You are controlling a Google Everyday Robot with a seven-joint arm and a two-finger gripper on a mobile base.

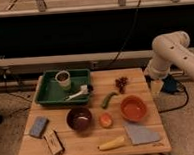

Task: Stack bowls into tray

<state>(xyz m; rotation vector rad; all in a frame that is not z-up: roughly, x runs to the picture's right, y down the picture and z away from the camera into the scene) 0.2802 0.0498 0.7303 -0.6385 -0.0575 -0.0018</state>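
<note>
Though half-lost against the table's [138,75] right edge, gripper [156,84] hangs wide open, holding nothing; orange bowl [133,108] and maroon bowl [79,118] sit outside green tray [52,93]; arm [171,51] cropped right.

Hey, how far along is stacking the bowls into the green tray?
Nothing done yet: the orange bowl and maroon bowl sit apart on the table, outside the tray. Nothing in hand; the gripper hangs open off the table's right edge. Both bowls left to stack.
</note>
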